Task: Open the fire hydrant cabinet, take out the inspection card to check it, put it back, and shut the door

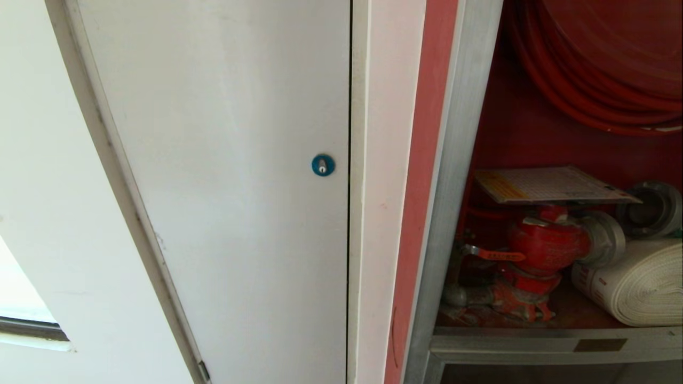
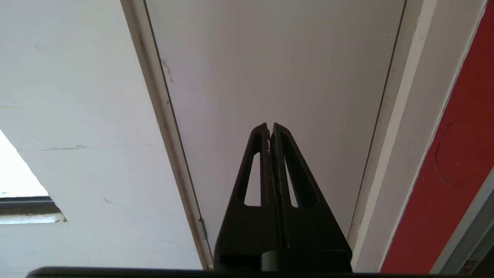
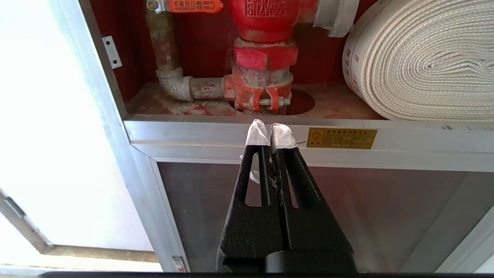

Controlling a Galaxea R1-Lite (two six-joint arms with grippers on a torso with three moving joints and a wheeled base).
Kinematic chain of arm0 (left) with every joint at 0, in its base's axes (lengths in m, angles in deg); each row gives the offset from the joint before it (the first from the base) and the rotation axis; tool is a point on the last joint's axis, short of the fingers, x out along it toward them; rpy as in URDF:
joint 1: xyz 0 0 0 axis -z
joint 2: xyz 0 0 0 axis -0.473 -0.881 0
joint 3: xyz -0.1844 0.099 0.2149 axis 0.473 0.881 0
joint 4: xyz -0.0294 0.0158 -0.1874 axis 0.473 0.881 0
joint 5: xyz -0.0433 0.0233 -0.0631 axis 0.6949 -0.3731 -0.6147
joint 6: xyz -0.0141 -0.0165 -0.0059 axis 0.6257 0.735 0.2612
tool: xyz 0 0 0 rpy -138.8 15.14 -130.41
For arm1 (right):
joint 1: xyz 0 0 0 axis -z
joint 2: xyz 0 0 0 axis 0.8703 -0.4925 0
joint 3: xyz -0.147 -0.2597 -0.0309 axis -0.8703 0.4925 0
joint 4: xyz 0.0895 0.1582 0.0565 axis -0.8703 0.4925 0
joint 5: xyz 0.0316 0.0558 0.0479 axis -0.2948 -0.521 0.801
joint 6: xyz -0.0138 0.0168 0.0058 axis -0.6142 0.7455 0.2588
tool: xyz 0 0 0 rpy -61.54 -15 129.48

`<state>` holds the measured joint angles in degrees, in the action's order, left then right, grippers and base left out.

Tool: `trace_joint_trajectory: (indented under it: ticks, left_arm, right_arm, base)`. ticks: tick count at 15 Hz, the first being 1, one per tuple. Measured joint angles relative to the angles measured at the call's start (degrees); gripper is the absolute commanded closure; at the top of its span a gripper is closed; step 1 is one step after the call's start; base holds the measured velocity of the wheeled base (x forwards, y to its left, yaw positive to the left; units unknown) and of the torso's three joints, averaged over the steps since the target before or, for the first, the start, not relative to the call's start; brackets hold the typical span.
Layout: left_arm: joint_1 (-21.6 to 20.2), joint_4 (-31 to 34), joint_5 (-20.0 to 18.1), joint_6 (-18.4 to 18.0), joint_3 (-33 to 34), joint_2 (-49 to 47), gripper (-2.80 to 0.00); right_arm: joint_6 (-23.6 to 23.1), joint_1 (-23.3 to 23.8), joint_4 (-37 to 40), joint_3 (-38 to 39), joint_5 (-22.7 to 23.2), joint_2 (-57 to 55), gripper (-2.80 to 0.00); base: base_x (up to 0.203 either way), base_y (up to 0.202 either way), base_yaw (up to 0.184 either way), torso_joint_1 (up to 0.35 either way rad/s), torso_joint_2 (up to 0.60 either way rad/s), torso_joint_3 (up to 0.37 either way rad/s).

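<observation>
The fire hydrant cabinet [image 1: 459, 176] stands at the right of the head view, its red interior exposed; the door is out of view. The inspection card [image 1: 549, 185] lies flat on top of the red valve [image 1: 544, 245], beside the white rolled hose [image 1: 640, 282] and under the red hose reel [image 1: 603, 69]. My right gripper [image 3: 269, 125] is shut and empty, its taped tips level with the cabinet's silver sill [image 3: 193, 131], below the valve [image 3: 264, 58]. My left gripper [image 2: 270, 125] is shut and empty, facing a plain panel. Neither arm shows in the head view.
A grey-white panel door [image 1: 229, 160] with a blue round lock [image 1: 323, 165] fills the left half of the head view. A smaller lower glass door [image 3: 386, 208] sits under the sill, which carries a yellow label [image 3: 341, 138]. A red wall strip [image 1: 427, 160] borders the cabinet frame.
</observation>
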<state>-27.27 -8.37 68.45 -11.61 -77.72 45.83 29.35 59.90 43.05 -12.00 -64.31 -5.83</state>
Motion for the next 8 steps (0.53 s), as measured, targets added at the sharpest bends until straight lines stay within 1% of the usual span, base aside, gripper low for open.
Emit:
trace_joint_trajectory:
  ticks: [1,2,8]
  left_arm:
    - [0.00,0.01,0.01,-0.03,0.00,0.00,0.00]
    - [0.00,0.02,0.00,-0.04,0.00,0.00,0.00]
    - [0.00,0.01,0.37,0.44,0.00,0.00,0.00]
  right_arm:
    - [0.00,0.00,0.01,0.00,0.00,0.00,0.00]
    - [-0.01,0.00,0.01,0.00,0.00,0.00,0.00]
    - [-0.01,0.02,-0.02,0.00,0.00,0.00,0.00]
  base:
    - [-0.102,0.000,0.001,0.017,0.01,0.005]
    - [-0.180,0.000,0.000,0.009,0.00,0.000]
    - [-0.196,0.000,0.000,-0.001,0.00,0.002]
